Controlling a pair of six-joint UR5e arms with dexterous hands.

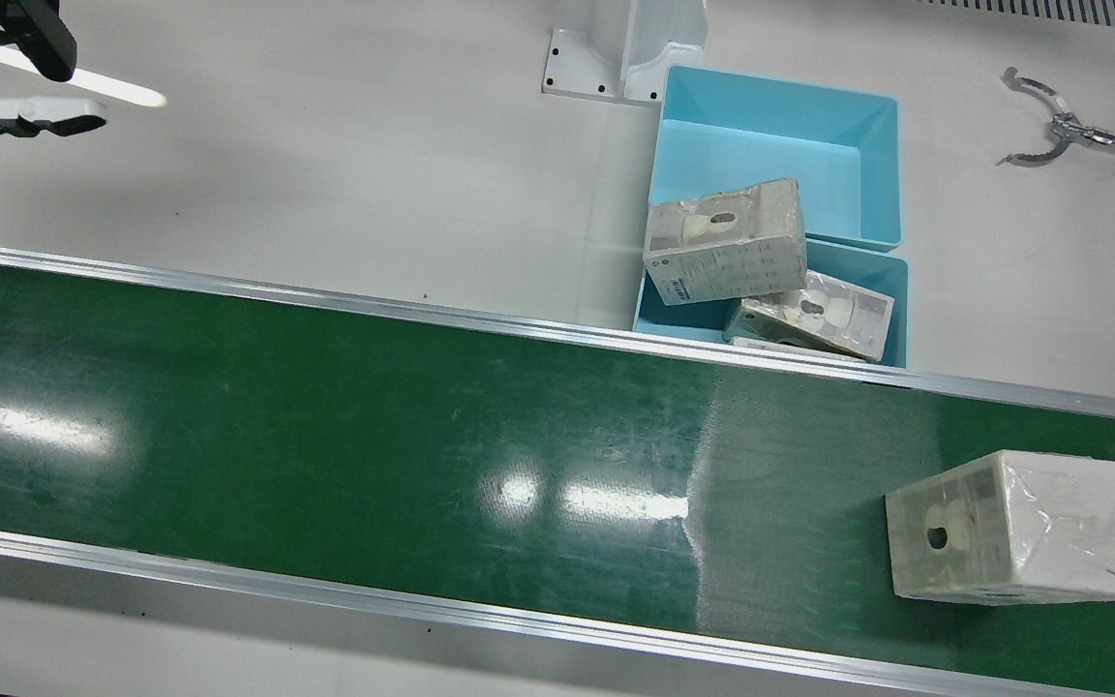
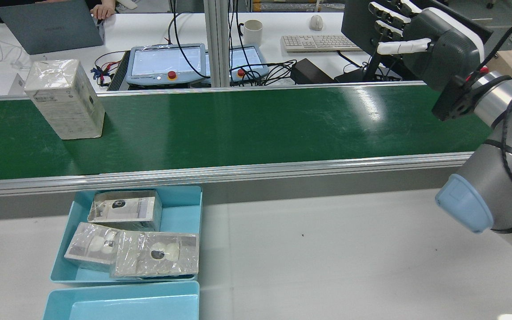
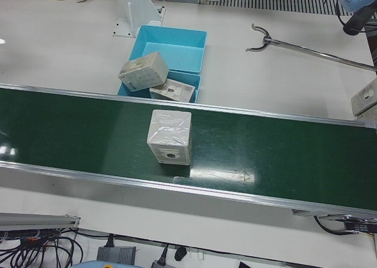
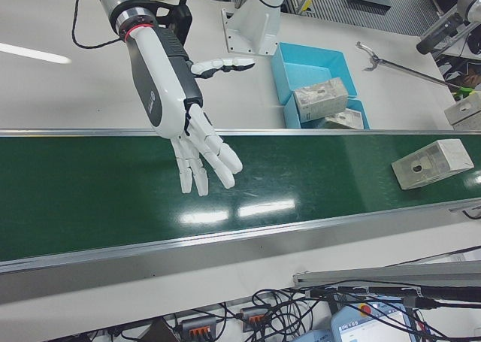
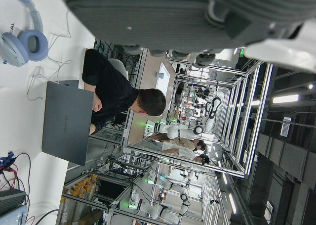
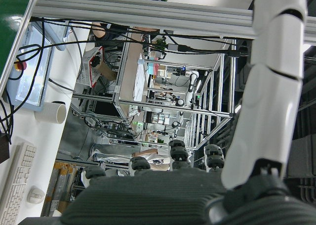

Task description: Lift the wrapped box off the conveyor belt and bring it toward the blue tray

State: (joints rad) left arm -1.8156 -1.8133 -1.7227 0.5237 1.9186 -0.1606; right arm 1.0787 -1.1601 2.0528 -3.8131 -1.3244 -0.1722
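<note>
The wrapped box (image 1: pixel 1020 528) lies on the conveyor belt (image 1: pixel 345 445), untouched, toward the belt end on the robot's left side and nearer the operators' edge than the robot's edge. No hand is near it. Judged from this, the task stands at its opening step: the approach has not been made and no grasp exists.

The right hand (image 4: pixel 197 146) hangs above the belt well apart from the box, toward the opposite end, fingers spread and pointing sideways, holding nothing. The left hand (image 5: pixel 197 22) shows only as a sliver in its own camera; it is open and empty, and its place over the worktop is not shown.

The next move calls for a hand to travel along the belt to the box, come down over it and close across its sides. The plastic wrap looks slick, so a firm hold seems advisable.

The blue tray (image 1: pixel 659 319) sits on the worktop just beyond the belt's robot-side edge and already holds wrapped boxes (image 1: pixel 724 242), one propped on its rim. A second, empty tray (image 1: pixel 778 145) adjoins it. A metal reaching tool (image 1: pixel 1051 131) lies on the worktop beyond, clear of the route.
</note>
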